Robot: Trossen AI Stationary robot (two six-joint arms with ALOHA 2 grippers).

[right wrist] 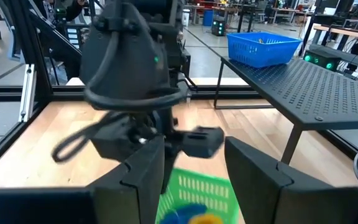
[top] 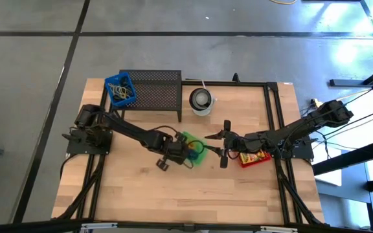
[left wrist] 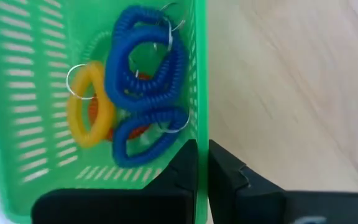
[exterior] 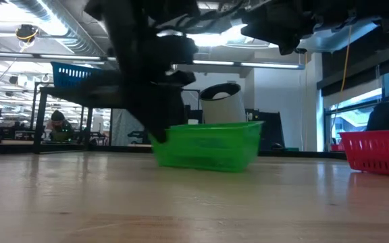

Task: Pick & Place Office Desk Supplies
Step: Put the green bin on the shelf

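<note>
Two jaws of left gripper clamped on wall of green slotted plastic basket w/ blue coiled loops inside, mid-table. Moving fast, low over table. Right gripper agape, just beside.

Blue coil loops, yellow one, maybe an orange, piled in green basket.
</note>
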